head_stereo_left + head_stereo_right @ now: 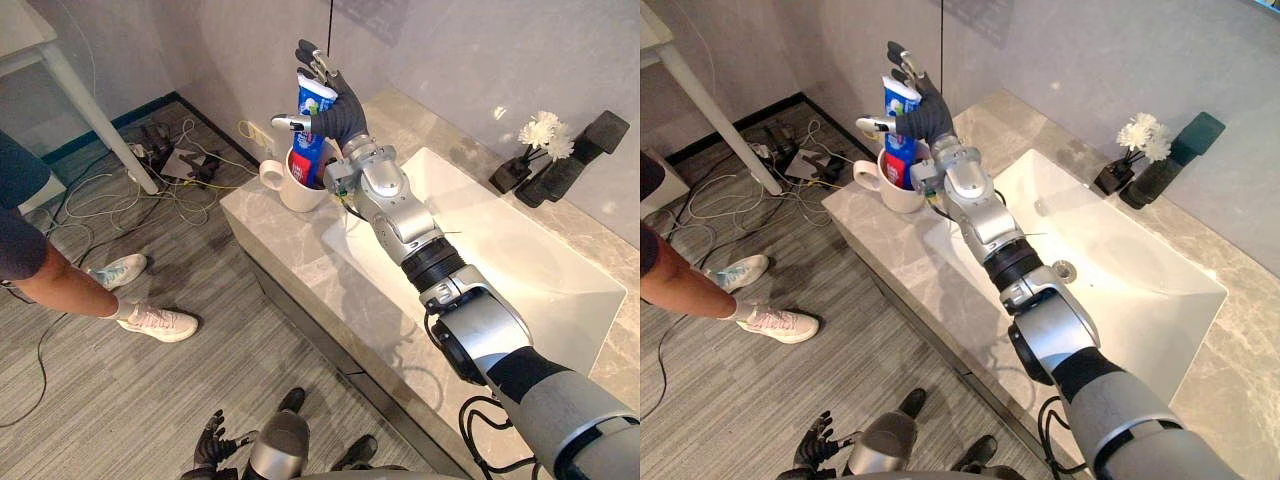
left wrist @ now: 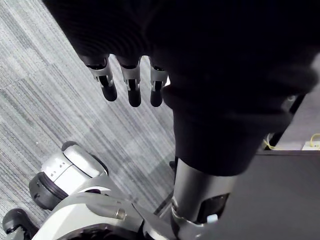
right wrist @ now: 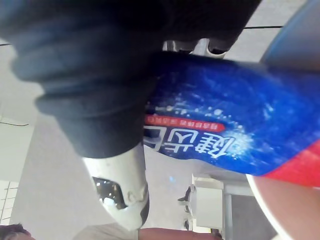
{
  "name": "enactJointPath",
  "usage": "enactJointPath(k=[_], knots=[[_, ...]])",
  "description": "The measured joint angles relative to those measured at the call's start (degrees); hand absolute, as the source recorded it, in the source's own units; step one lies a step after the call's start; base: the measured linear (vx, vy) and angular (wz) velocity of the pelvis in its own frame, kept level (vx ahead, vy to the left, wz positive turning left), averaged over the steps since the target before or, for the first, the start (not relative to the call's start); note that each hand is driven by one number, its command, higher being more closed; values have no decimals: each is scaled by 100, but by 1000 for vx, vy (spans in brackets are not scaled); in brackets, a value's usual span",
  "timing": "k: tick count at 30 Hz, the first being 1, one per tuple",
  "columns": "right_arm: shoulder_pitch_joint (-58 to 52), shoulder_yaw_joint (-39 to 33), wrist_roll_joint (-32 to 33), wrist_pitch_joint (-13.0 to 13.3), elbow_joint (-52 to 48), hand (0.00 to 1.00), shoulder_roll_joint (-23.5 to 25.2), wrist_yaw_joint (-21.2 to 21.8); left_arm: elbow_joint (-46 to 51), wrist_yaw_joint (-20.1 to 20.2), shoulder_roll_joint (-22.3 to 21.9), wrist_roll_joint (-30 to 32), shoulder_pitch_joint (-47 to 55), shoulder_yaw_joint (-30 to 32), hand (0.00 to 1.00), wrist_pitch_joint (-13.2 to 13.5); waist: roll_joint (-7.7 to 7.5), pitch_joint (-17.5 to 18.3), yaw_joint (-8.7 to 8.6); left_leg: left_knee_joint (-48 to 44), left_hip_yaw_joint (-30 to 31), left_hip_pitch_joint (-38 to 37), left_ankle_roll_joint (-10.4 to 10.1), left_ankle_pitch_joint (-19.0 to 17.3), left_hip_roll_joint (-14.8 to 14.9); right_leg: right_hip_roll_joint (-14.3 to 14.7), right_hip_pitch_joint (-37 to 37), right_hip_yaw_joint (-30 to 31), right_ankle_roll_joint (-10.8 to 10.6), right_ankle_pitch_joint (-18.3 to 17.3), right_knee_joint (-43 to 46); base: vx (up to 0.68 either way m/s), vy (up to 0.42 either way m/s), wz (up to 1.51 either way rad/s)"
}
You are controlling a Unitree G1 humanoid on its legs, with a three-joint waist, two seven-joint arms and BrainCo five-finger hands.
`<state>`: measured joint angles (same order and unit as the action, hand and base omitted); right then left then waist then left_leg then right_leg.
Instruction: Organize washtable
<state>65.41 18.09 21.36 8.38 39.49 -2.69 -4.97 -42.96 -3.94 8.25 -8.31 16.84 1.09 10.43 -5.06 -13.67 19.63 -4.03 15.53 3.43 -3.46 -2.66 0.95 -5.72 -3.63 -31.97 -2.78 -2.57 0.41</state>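
A blue, red and white toothpaste tube (image 1: 312, 118) stands upright in a white mug (image 1: 288, 186) at the far left end of the marble washtable (image 1: 300, 270). My right hand (image 1: 342, 112) is raised right behind the tube, its fingers straight above the tube's top and its thumb spread out to the left. In the right wrist view the tube (image 3: 225, 125) lies across the palm while the thumb (image 3: 117, 190) stands apart from it. My left hand (image 1: 213, 447) hangs low near the floor, its fingers (image 2: 130, 85) relaxed and empty.
A white sink basin (image 1: 520, 260) fills the middle of the washtable. A dark vase with white flowers (image 1: 540, 135) and a dark bottle (image 1: 585, 145) stand at the back. A person's legs (image 1: 60, 285) are at the left. Cables (image 1: 170, 165) lie on the floor by a table leg (image 1: 90, 110).
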Motion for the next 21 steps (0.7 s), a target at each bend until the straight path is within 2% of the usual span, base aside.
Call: enactJointPath(k=[21], knots=[[2, -32, 3, -2, -2, 0, -71, -28, -49, 4, 15, -5, 0, 0, 0, 0, -39, 25, -6, 1, -15, -29, -23, 19, 8, 7, -16, 28, 7, 7, 4, 0, 0, 0]])
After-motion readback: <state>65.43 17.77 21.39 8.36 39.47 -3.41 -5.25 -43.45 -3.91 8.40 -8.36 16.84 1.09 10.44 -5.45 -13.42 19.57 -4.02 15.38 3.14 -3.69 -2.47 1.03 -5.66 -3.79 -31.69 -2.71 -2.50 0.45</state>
